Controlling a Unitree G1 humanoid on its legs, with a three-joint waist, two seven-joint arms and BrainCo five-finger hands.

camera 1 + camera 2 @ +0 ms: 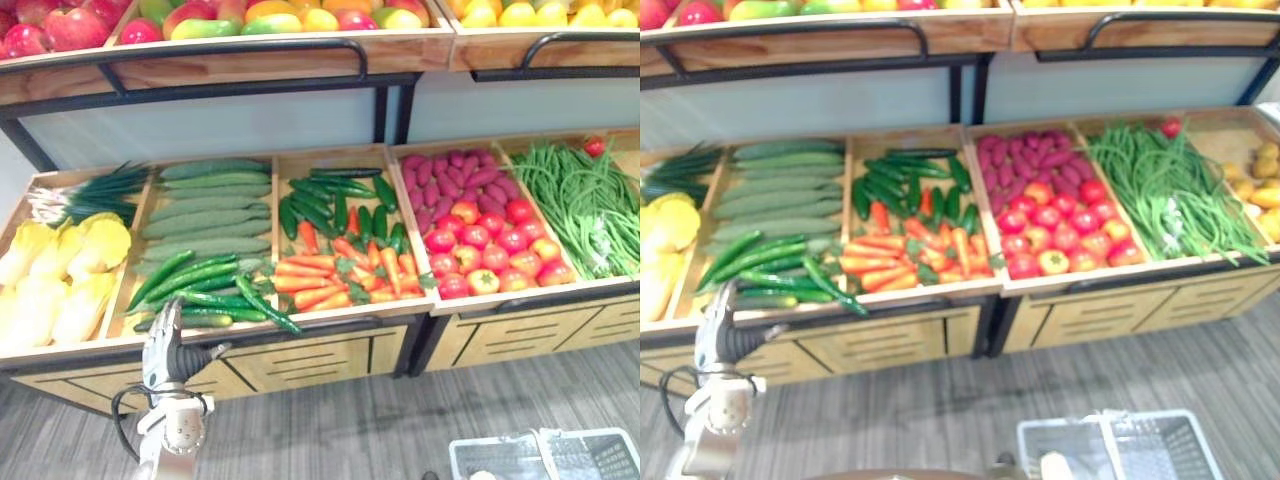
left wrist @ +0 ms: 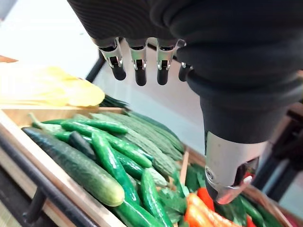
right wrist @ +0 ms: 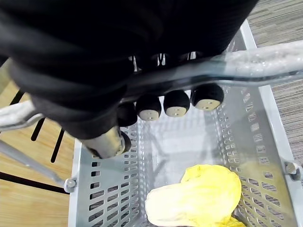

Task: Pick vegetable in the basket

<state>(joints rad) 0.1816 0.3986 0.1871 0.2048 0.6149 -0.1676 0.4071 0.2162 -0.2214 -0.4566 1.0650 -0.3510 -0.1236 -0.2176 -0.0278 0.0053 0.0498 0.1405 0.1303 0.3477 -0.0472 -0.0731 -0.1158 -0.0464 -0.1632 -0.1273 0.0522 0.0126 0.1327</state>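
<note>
Closest in, at the bottom edge of the head views, is a grey perforated plastic basket (image 1: pixel 1170 442) above the grey plank floor (image 1: pixel 350 420). Behind it a long wooden display stand (image 1: pixel 320 355) runs across the scene, split by wooden dividers into sloping compartments. Over it hangs an upper shelf (image 1: pixel 250 55) with red, green and yellow fruit.

On the robot's left of the stand lie pale yellow leafy heads (image 1: pixel 60 275), with spring onions (image 1: pixel 85 195) behind them. Next come long pale green gourds (image 1: pixel 205 210), and dark green cucumbers (image 1: pixel 200 290) at the front of that compartment. The middle compartment holds carrots (image 1: pixel 330 275) in front and short dark cucumbers (image 1: pixel 335 195) behind. Further right are red tomatoes (image 1: pixel 485 250) in front of purple tubers (image 1: pixel 450 175), then a heap of green beans (image 1: pixel 585 205).

The left hand (image 1: pixel 165 345) is at the stand's front edge, just below the dark green cucumbers. In its wrist view its fingers (image 2: pixel 140 68) hang straight and spread above them, holding nothing.

The right hand (image 3: pixel 176 101) has its fingers curled round the basket's silvery handle (image 3: pixel 265 64).

One yellow leafy head (image 3: pixel 199 196) lies on the basket's floor.
</note>
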